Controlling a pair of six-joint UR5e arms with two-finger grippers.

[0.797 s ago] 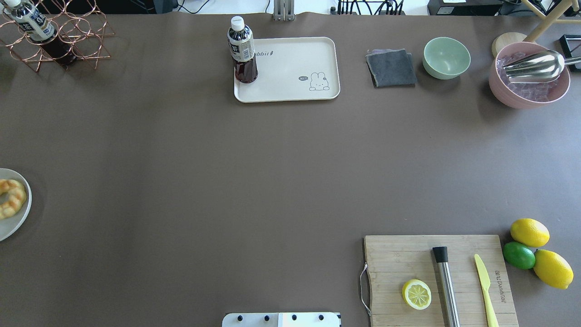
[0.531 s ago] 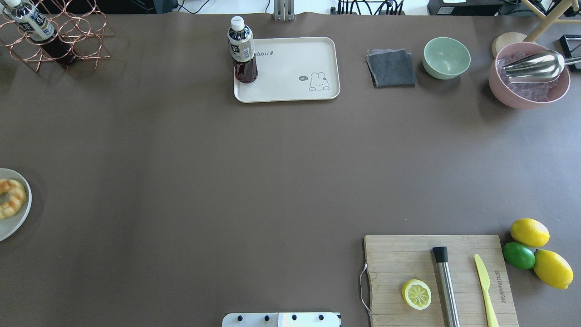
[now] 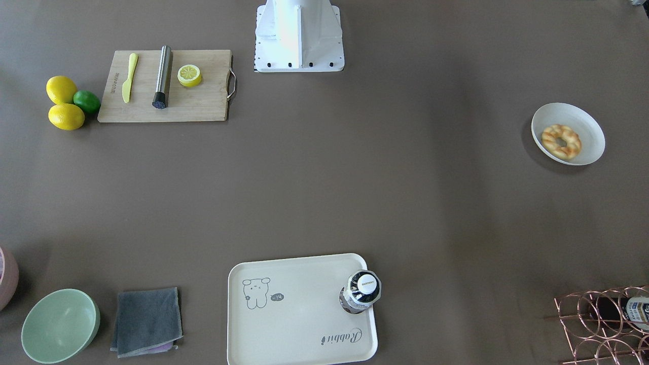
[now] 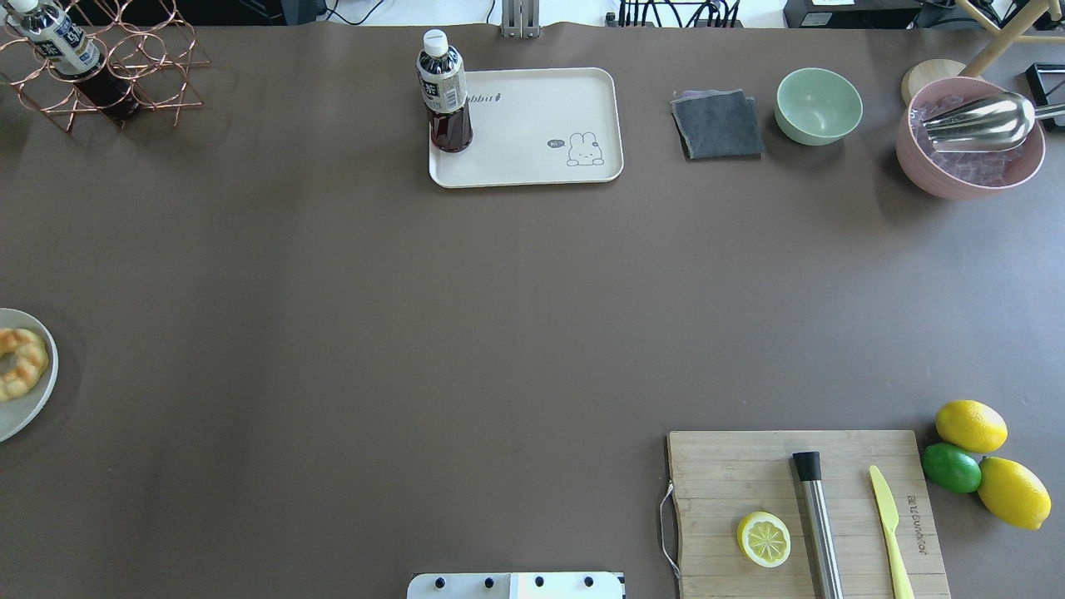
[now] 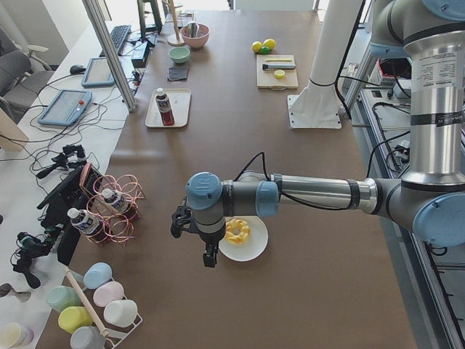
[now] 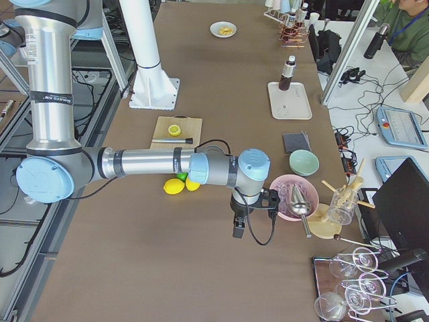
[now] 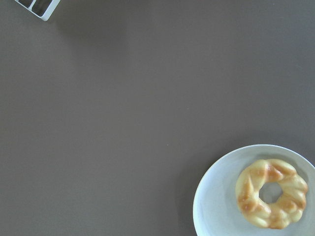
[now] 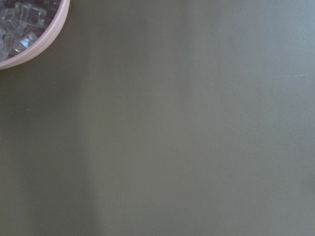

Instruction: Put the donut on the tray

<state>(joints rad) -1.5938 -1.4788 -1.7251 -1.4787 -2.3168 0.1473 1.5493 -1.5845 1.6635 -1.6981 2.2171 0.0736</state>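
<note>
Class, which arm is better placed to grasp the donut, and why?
Left. The left gripper hangs beside the plate holding the donut; the right gripper is far off, by the pink bowl.

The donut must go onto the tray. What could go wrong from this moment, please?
1. The donut lies on a white plate. A sideways push from the left gripper may slide the plate instead of gripping the pastry.
2. A bottle stands upright on the tray, at the side nearest the donut. The arm bringing the donut might knock it over.
</note>
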